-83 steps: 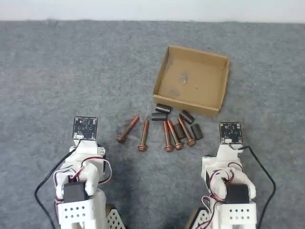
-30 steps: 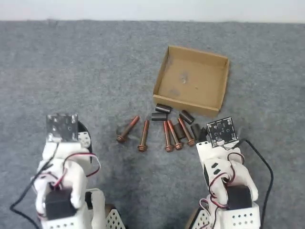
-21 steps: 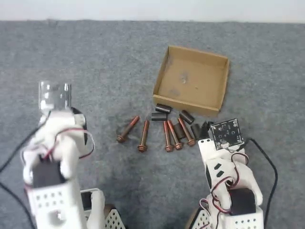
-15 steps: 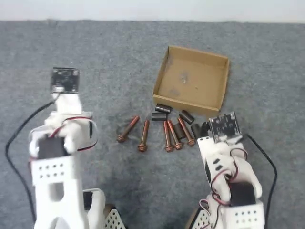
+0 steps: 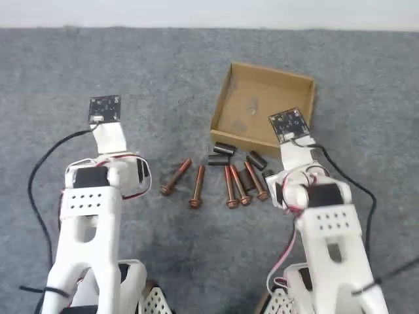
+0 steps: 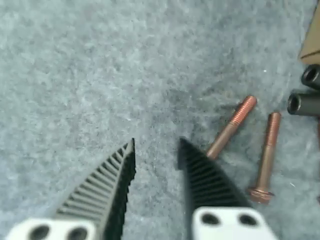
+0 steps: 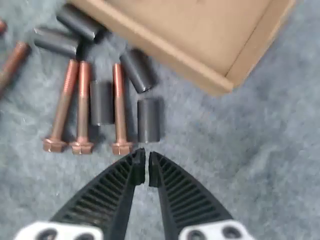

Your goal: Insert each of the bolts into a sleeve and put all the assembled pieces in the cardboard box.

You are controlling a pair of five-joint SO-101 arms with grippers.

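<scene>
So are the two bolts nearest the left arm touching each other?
Apart. The left wrist view shows bare carpet between the slanted bolt and the bolt beside it; the high view agrees.

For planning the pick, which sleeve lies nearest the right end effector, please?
The sleeve directly before the right end effector, beside the end bolt's head.

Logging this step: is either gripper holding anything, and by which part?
Nothing is held. The left gripper is open over bare carpet; the right gripper is shut on nothing, close to a sleeve.

Copper bolts (image 5: 197,185), perhaps black sleeves (image 5: 224,148), tan cardboard box (image 5: 247,139)
</scene>
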